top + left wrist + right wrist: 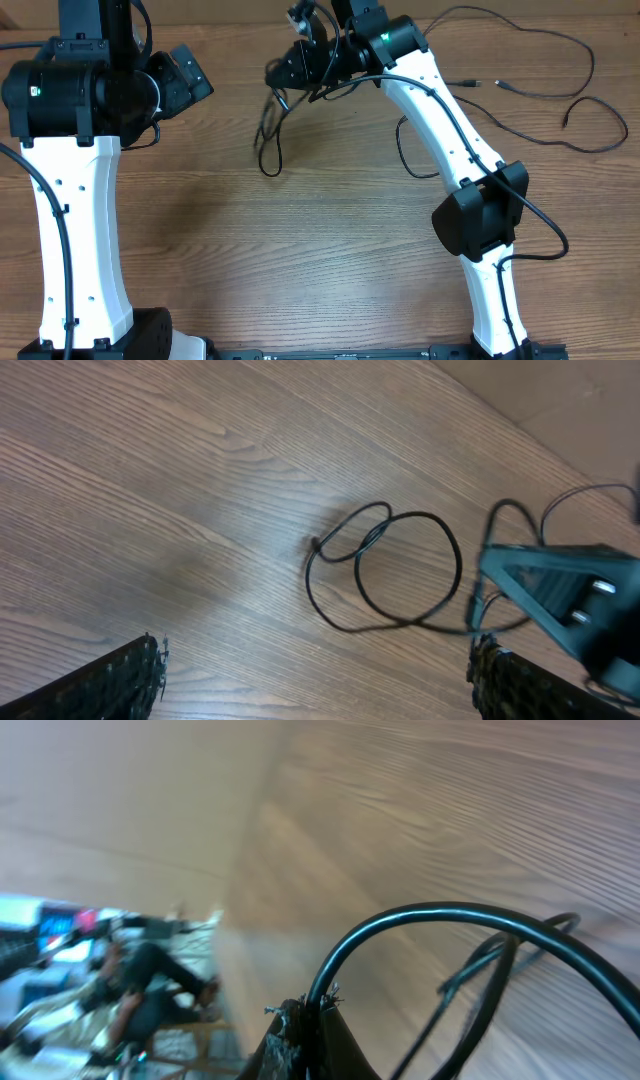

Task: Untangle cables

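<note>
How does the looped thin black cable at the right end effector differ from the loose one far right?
The looped thin black cable is pinched in the shut right end effector, bunched in tight loops; the loose thin black cable lies untouched in wide open curves. Both are thin, black, flexible.

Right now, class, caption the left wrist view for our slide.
Open left gripper hovers over looped black cable hanging above wooden table.
</note>
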Available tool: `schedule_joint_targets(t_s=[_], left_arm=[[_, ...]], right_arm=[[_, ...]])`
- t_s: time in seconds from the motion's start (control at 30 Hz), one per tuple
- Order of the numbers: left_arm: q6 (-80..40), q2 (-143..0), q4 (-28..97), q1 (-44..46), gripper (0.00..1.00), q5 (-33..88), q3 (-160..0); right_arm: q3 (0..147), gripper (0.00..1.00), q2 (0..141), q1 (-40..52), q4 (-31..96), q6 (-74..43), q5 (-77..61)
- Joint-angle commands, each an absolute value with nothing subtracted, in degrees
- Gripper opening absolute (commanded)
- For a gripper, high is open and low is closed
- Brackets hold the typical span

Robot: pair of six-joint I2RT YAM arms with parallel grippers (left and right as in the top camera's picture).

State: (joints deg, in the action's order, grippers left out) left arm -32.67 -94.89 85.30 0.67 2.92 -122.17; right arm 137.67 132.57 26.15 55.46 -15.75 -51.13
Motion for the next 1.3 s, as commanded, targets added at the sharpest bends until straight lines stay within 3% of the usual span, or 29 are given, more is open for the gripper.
schedule_joint_targets(t_s=[0.0,0.13,0.2,0.47,0.7,0.87,0.97,1.1,1.27], left_arm=[[-33.0,-95.3,85.0,0.8,1.0,2.3,-121.9],[-33.0,-95.3,85.2,0.8,1.0,2.3,-121.9],[-33.0,-95.3,85.4,0.8,1.0,2.4,-121.9],[-33.0,-95.3,85.5,0.8,1.0,2.4,-121.9],[-33.0,-95.3,85.5,0.8,1.0,2.4,-121.9],[-33.0,-95.3,85.5,0.8,0.99,2.4,-121.9],[-33.0,-95.3,85.5,0.8,0.99,2.4,-121.9],[-33.0,-95.3,85.4,0.8,1.0,2.3,-121.9],[-32.9,-95.3,85.5,0.8,1.0,2.3,-121.9]], right_arm=[[139.3,0.04,128.1,26.2,55.2,-15.0,-52.7],[139.3,0.04,128.1,26.3,59.9,-23.4,-28.6],[139.4,0.04,128.1,26.3,60.7,-28.0,-26.1],[139.4,0.04,128.0,24.6,46.1,-28.9,-66.2],[139.3,0.04,128.0,24.5,51.5,-28.9,-55.2],[139.4,0.04,128.0,24.3,45.6,-29.1,-71.8],[139.4,0.04,127.8,24.3,37.7,-34.8,-79.3],[139.4,0.04,127.6,24.3,30.1,-40.7,-79.7],[139.4,0.04,127.6,24.3,31.2,-40.5,-73.7]])
